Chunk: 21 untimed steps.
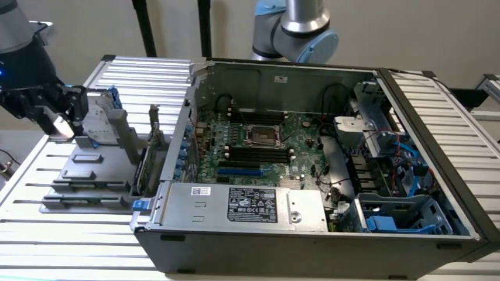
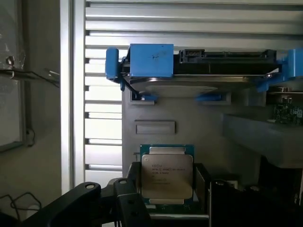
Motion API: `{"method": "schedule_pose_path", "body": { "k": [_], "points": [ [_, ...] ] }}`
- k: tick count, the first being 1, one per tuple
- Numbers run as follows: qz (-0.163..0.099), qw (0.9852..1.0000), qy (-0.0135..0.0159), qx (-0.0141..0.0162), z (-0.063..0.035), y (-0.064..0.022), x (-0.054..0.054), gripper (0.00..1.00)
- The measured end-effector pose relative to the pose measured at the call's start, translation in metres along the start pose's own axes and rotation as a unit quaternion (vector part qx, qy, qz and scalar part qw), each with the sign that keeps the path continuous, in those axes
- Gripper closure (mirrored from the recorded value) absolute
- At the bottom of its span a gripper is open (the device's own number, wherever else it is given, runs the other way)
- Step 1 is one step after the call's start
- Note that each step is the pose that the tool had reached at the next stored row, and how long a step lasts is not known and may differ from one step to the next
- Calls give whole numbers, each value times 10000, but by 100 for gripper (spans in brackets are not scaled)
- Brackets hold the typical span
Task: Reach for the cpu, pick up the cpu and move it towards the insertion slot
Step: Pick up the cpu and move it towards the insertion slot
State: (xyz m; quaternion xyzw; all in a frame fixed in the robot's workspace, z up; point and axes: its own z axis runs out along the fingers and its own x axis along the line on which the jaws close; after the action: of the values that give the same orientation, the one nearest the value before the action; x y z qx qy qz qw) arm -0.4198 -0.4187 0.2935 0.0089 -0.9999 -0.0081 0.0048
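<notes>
Exterior view, read from its left to its right. The arm's dark wrist (image 1: 23, 67) enters at the upper corner on the exterior view's left and points steeply downward. It carries the gripper (image 1: 62, 122) over the far end of a grey fixture tray (image 1: 82, 181), which lies on the slatted metal desk (image 1: 62, 240). The jaws are still mostly open and pinch the cpu (image 2: 167, 172) by two opposite edges. In the wrist view the chip lies flat between the dark jaw parts, its silvery lid with printed lettering facing the camera and a green rim showing at two sides. In the exterior view it appears as a pale patch at the gripper's tip, well apart from the case; whether it touches the tray cannot be told. Just beside the gripper, toward the exterior view's right, a hard drive (image 1: 98, 117) in a blue bracket stands upright in the tray. Next comes the open computer case (image 1: 312, 246), lying on its side on the desk. On its motherboard the insertion slot (image 1: 264, 136), a square socket with a shiny frame and dark centre, sits between two banks of long black memory slots (image 1: 254, 155). A silver power supply (image 1: 234, 205) lies along the case's near edge. Above the rear wall is a grey arm joint (image 1: 301, 26) with pale blue caps.
</notes>
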Motion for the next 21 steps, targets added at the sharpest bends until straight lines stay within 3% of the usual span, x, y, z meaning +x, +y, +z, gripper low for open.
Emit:
{"method": "schedule_pose_path", "body": {
  "k": [6,11,21],
  "points": [
    [-38,10000,0,-23,-272,2,-133,45],
    [-57,10000,3,-46,-499,3,-306,45],
    [-90,9999,51,-77,-960,2,-725,45]
  ]
}}
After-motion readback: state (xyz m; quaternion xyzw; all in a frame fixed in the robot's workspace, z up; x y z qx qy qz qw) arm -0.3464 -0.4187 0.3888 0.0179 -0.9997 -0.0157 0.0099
